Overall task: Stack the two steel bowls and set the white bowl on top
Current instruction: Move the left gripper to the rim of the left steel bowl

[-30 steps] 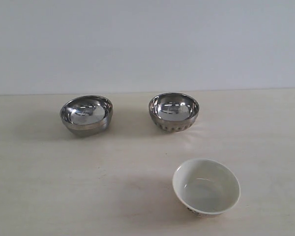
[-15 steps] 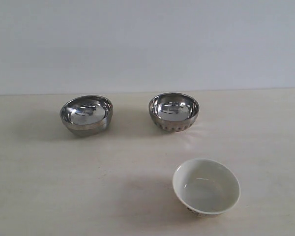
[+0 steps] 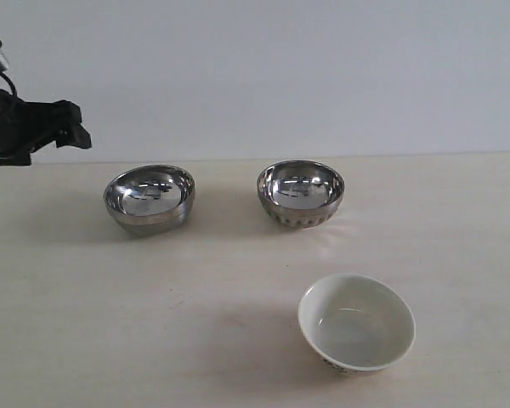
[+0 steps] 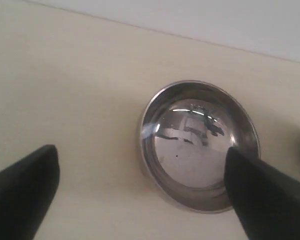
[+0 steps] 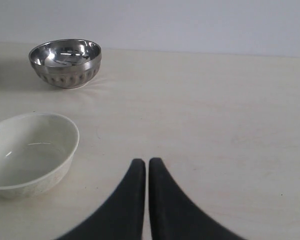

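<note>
Left gripper (image 4: 140, 152) spread wide, holding nothing, still well short of smooth steel bowl (image 4: 200, 145) — nearer arm; right gripper (image 5: 147, 165) pinched closed, well apart.

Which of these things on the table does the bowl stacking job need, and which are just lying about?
Needed: smooth steel bowl, ribbed steel bowl, white bowl.
Just lying about: nothing seen; only the table beneath them.

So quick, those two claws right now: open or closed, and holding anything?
Left gripper: open, holding nothing.
Right gripper: shut, holding nothing.
</note>
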